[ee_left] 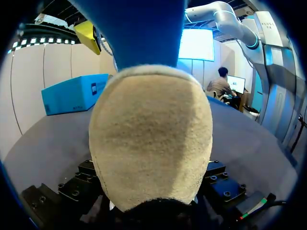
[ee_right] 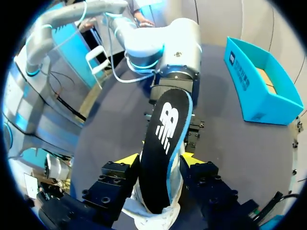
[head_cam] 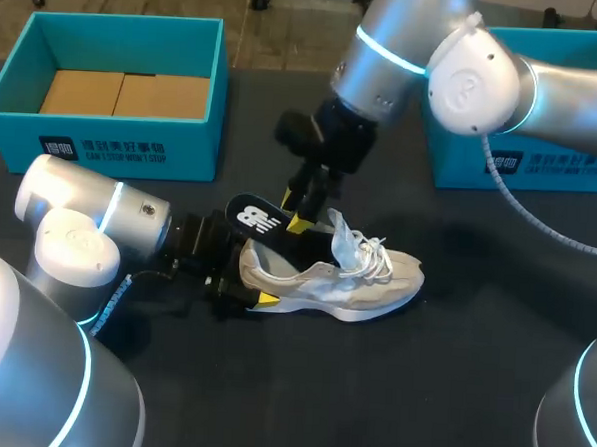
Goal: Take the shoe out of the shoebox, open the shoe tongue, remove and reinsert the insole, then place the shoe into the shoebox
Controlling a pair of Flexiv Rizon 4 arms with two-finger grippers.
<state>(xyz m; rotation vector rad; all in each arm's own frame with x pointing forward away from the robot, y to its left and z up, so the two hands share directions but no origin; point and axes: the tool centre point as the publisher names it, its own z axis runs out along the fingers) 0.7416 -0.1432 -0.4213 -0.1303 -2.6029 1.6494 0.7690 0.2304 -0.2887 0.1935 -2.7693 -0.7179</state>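
My left fingers, mostly hidden, clamp the heel of the shoe; its toe points right. My right fingers pinch the half-buried insole

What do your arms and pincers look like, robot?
Both my left arm and right arm are chunky silver-and-white tubes with round joints and glowing light-blue rings. A curly grey cable runs along the right one. My left pincer and right pincer are black with bright yellow fingertips.

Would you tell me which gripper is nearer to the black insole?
Right: the right gripper is shut on the insole; the left gripper holds the shoe by its heel, below.
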